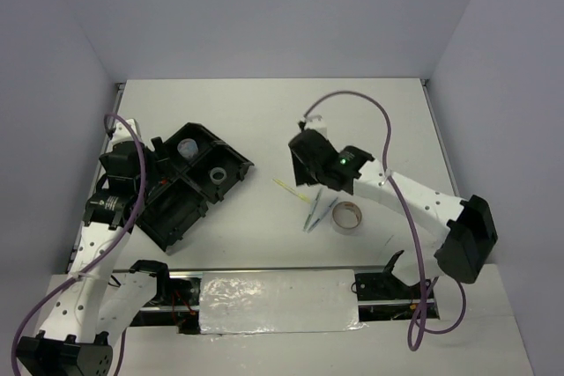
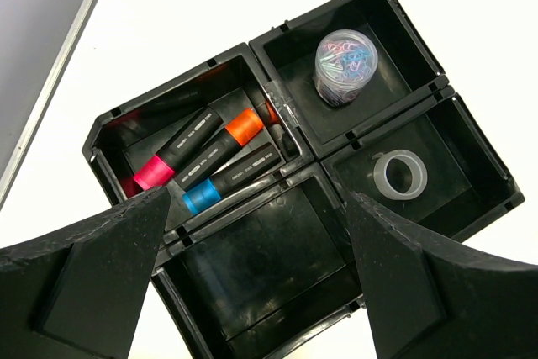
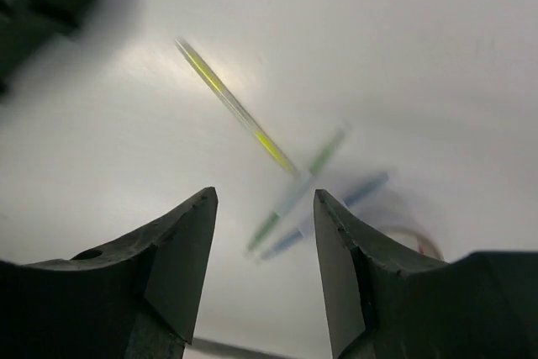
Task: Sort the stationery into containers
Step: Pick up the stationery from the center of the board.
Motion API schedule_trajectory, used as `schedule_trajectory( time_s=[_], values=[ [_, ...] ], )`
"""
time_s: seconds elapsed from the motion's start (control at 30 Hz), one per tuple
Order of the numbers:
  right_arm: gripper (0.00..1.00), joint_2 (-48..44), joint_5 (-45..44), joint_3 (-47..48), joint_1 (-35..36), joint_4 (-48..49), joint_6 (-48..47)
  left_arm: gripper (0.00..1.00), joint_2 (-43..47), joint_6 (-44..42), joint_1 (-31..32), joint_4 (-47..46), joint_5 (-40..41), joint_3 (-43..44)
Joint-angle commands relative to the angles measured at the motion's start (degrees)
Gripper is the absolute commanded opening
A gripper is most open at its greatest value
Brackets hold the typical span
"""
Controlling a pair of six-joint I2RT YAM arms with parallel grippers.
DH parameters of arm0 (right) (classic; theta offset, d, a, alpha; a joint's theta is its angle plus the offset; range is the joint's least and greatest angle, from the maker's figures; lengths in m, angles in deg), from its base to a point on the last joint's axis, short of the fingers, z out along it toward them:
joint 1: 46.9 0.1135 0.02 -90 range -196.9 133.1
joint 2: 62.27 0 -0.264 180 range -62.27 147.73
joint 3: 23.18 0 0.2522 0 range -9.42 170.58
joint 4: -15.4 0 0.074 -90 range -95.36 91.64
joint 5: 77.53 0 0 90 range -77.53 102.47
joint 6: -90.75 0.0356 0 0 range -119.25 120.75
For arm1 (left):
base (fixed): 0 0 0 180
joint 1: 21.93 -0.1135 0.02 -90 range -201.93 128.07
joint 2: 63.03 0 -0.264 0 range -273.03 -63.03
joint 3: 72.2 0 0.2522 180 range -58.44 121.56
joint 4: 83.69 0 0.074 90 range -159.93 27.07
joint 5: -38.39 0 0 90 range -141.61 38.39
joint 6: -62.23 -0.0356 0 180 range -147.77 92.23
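Note:
The black organiser tray lies at the left, and my left gripper hangs over it. In the left wrist view that gripper is open above an empty compartment of the tray. One compartment holds pink, orange and blue highlighters. Another holds a translucent cup, a third a clear ring. My right gripper is open and holds nothing. It hangs above a yellow stick, a green pen and a blue pen.
A beige tape roll lies on the table just right of the pens, with the yellow stick to their left. Grey walls close the table at the back and sides. The arm bases stand at the near edge.

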Motion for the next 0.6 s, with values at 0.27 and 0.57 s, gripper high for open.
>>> schedule_trajectory(
  time_s=[0.27,0.57],
  values=[
    [0.64,-15.75,2.06,-25.55,-0.28,-1.87,10.61,0.99,-0.95,-1.19,0.33,-1.66,-1.25,0.90],
    [0.58,-9.69,6.11,-30.56,-2.39,4.63,9.82,0.99,-1.13,-1.28,0.85,-1.49,-1.08,0.90]
  ],
)
